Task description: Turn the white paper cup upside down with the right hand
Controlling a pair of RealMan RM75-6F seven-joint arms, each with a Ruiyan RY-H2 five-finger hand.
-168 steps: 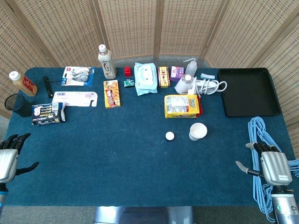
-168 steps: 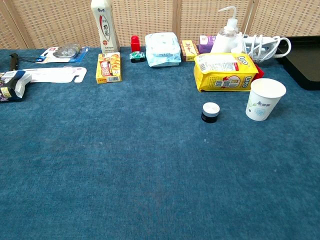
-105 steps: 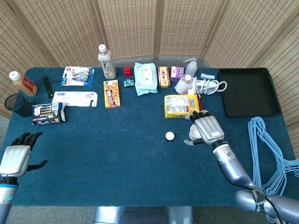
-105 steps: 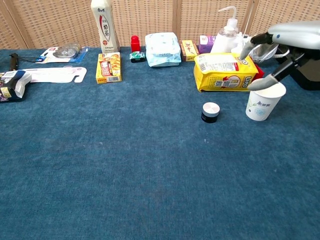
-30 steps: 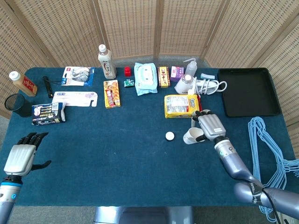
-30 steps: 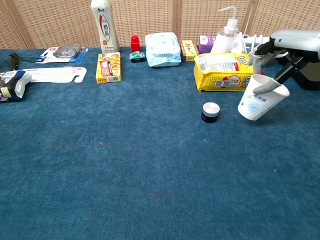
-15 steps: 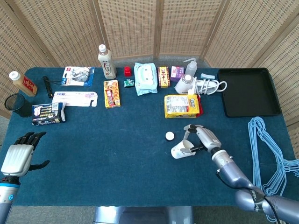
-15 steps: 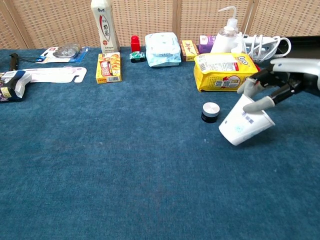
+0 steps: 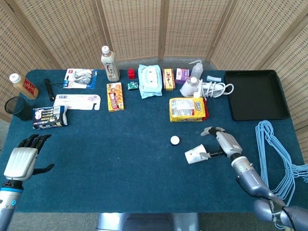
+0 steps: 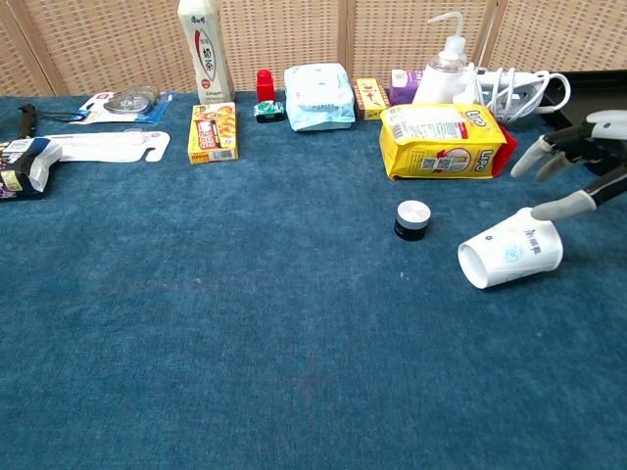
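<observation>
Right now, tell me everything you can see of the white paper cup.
The white paper cup lies on its side on the blue table cloth, neither upright nor upside down. It looks like thin paper, white with a small bluish print on its wall. Its flat base faces the chest camera and points left; its rim points right, toward the right hand. One fingertip of that hand reaches its rim end; the other fingers are spread clear. A small white-lidded jar stands to its left, apart.

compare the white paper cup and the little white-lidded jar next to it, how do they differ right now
The white paper cup lies tipped on its side, mouth open toward the right; the small jar stands upright and capped. The cup is larger and all white with a faint print; the jar has a dark body. Both sit on the blue table.
</observation>
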